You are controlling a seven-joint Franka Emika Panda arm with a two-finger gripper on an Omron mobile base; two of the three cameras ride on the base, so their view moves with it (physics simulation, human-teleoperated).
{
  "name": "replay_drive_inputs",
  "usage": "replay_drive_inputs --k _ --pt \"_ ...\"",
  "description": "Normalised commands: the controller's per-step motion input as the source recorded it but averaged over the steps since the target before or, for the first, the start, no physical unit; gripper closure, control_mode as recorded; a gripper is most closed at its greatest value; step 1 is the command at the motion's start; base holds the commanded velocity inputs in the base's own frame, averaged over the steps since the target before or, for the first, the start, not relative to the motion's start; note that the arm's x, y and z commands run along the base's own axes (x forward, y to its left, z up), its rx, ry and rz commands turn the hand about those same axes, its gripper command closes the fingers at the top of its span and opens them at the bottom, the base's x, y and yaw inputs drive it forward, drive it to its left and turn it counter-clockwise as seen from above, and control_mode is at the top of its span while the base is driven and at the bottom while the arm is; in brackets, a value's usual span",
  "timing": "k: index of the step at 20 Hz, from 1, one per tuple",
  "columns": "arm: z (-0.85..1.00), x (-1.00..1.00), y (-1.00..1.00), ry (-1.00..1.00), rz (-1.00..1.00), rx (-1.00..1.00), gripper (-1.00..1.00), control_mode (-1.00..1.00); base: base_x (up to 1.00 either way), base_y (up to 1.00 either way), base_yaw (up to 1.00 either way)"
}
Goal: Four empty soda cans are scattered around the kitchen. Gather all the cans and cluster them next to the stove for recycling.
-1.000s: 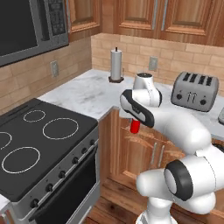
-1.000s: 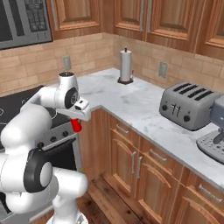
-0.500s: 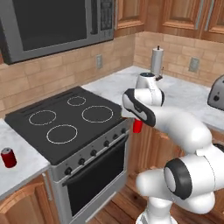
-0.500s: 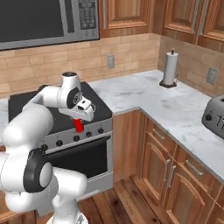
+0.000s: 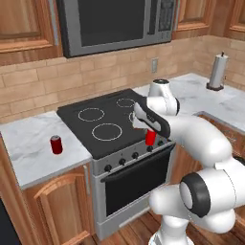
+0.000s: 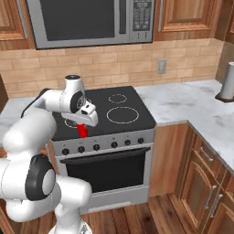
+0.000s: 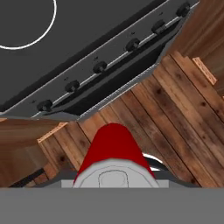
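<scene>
My gripper is shut on a red soda can and holds it upright in the air over the floor, in front of the stove. From the right base view, the gripper with the can hangs in front of the stove's front left part. The hand view looks down past the can's silver top onto the stove's knobs and the wooden floor. A second red soda can stands on the marble counter left of the stove.
A dark microwave hangs above the stove. A paper towel holder stands on the right counter, which turns a corner toward me. Wooden cabinets flank the oven.
The whole picture has shifted: the base has turned left on the spot, so the stove now lies straight ahead. The red can stays held in the gripper.
</scene>
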Motion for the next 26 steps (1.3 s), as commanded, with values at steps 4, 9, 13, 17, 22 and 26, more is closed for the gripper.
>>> replay_drive_inputs --k 4,9,13,17,22,26 --pt "0.00 0.00 0.00 0.00 0.00 0.00 1.00 1.00 -0.14 0.54 0.39" --pt "0.00 0.00 0.00 0.00 0.00 0.00 1.00 1.00 -0.06 0.55 0.36" --pt "0.00 0.00 0.00 0.00 0.00 0.00 1.00 1.00 0.03 0.39 0.32" --pt "0.00 0.00 0.00 0.00 0.00 0.00 1.00 1.00 0.33 0.10 0.29" --pt "0.00 0.00 0.00 0.00 0.00 0.00 1.00 1.00 0.45 -0.24 0.23" --pt "0.00 0.00 0.00 0.00 0.00 0.00 1.00 1.00 0.33 -0.30 0.18"
